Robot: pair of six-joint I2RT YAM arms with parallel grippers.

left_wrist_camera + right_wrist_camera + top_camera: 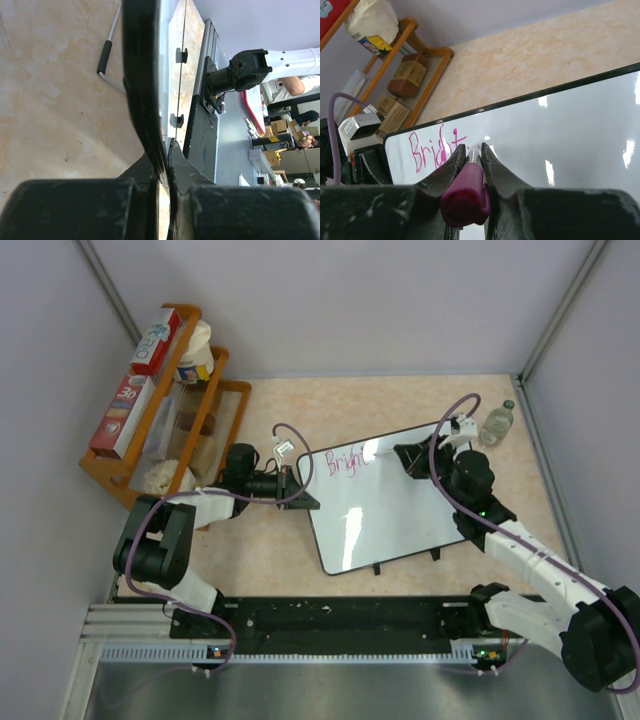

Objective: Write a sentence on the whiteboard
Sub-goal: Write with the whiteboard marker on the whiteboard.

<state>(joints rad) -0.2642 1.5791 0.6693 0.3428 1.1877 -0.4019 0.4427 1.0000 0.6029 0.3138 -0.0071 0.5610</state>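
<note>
Wooden rack [105,483] left of whiteboard [385,510], bottle [497,422] right

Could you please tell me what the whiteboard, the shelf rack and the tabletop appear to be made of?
The whiteboard: glossy white coated surface with glare spots, and a thin black frame, probably plastic. The shelf rack: seemingly varnished orange-brown wood. The tabletop: beige marbled pattern, likely laminate, perhaps stone.

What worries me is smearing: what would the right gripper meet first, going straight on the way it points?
The whiteboard, just past the pink writing; the marker in the right gripper seems to touch it.
</note>
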